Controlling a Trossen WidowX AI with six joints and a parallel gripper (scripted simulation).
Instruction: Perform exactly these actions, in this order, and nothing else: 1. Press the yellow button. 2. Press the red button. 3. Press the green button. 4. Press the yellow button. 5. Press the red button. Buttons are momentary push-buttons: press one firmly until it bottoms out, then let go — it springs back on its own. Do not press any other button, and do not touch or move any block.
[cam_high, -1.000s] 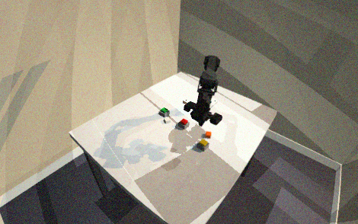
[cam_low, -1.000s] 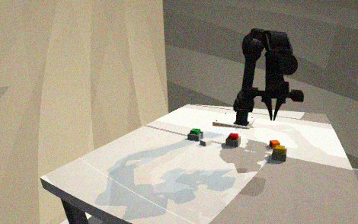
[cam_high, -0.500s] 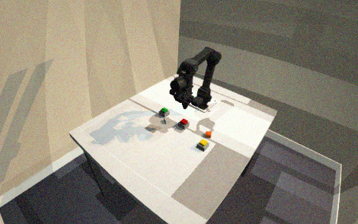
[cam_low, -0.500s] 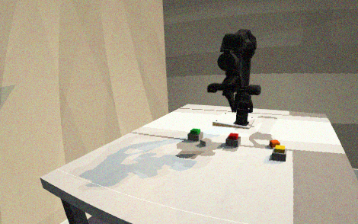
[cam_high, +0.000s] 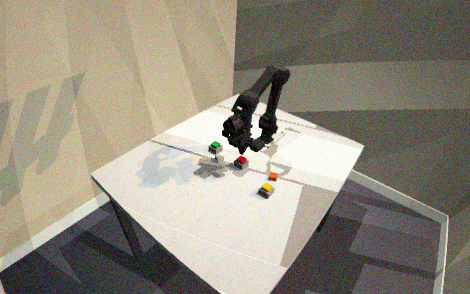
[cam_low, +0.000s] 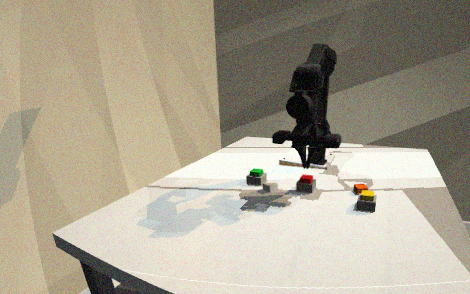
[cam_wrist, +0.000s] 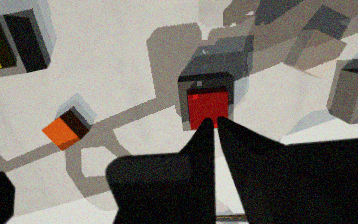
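Note:
My gripper (cam_high: 242, 152) (cam_low: 306, 166) (cam_wrist: 214, 123) is shut and empty. Its tips point down a little above the red button (cam_high: 241, 160) (cam_low: 306, 179) (cam_wrist: 206, 104), with a small gap showing in the top and exterior views. In the wrist view the tips overlap the near edge of the red cap, which stands raised in its grey base. The green button (cam_high: 215, 144) (cam_low: 256, 172) stands to the left in the top and exterior views. The yellow button (cam_high: 267, 187) (cam_low: 367, 195) stands to the right and nearer the top and exterior views; only a sliver of its cap shows in the wrist view.
An orange block (cam_high: 273, 176) (cam_low: 360, 188) (cam_wrist: 61, 133) lies just behind the yellow button. A small grey block (cam_low: 270, 187) (cam_wrist: 325, 42) lies between the green and red buttons. The arm's shadow falls across the table (cam_high: 200, 215) (cam_low: 200, 260).

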